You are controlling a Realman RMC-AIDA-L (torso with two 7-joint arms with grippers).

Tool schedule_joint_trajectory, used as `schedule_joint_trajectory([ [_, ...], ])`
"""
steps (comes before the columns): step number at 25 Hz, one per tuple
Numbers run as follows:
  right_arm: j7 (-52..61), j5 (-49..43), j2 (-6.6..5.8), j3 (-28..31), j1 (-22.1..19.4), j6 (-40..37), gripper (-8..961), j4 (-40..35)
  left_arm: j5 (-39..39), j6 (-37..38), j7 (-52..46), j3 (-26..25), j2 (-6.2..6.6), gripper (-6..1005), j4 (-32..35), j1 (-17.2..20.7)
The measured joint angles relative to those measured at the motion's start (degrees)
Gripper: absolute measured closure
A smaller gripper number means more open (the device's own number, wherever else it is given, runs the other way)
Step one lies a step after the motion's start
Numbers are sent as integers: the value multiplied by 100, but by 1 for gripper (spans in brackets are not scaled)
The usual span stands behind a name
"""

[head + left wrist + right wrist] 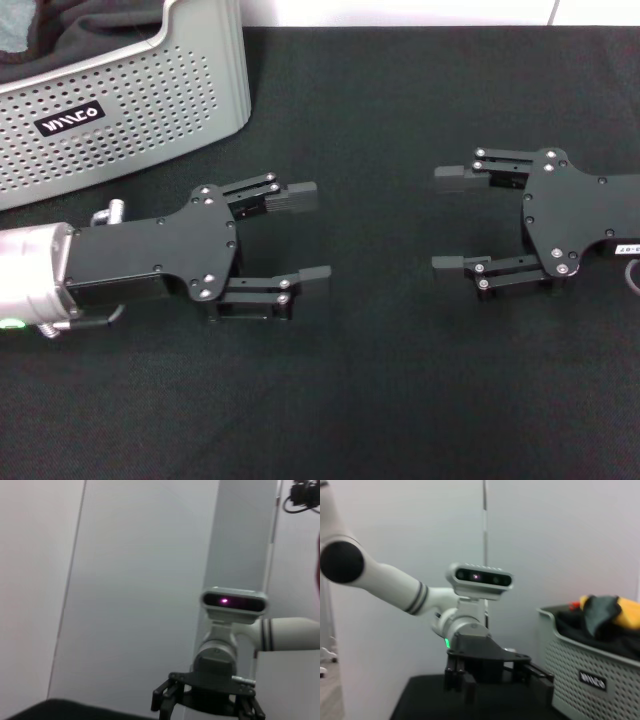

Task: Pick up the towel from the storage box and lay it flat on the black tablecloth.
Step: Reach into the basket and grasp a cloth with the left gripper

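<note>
Nothing is done yet, as I read it. The grey-green fleecy towel with its yellow-orange reverse [600, 611] sits bunched in the light grey perforated plastic storage box [130, 110], on top of a rumpled dark cloth [100, 30]. My left gripper [295, 235] and right gripper [450, 220] hover well above the matte black tablecloth [370, 400] covering the desk, fingers spread, holding nothing. The reach, the lift and the spreading are all left. The dark cloth could snag.

I count two grippers, left [305, 230] and right [448, 218], one grey basket [150, 95], one towel [607, 609] inside it, one dark cloth [580, 627] and one black tablecloth [380, 400].
</note>
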Motion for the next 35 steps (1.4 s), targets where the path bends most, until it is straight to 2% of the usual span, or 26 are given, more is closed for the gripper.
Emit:
schedule_joint_trajectory([
  [7,155,70,-21,2,227,-394,82,-156,-183,394,-77,-13,79,137,411,-23],
  [14,206,70,-12,8,218,-463,81,-159,-196,382,-111,-72,65,150,428,-32],
  [16,201,71,-14,66,200,-420,81,-122,-196,322,-94,-373,22,154,405,14],
  [22,136,58,-24,392,74,-377,82,72,-282,-95,85,-2135,-270,165,365,286],
  [24,64,46,-23,475,1,-373,82,82,-282,-95,85,-2135,-270,169,365,286],
  [25,25,46,-19,513,-33,-370,82,101,-343,-182,212,-2474,-331,171,332,343],
  [26,5,46,-22,531,-46,-370,82,118,-343,-182,212,-2474,-331,173,332,343],
  [27,-11,46,-26,558,-57,-369,82,138,-580,-325,720,-2884,-374,175,57,413],
  [30,-28,19,-32,656,-57,-341,82,206,-945,-491,1666,-2970,-375,181,-275,444],
  [35,-30,6,-43,676,-6,-289,82,304,-1005,-637,2687,-2945,-399,190,-610,324],
])
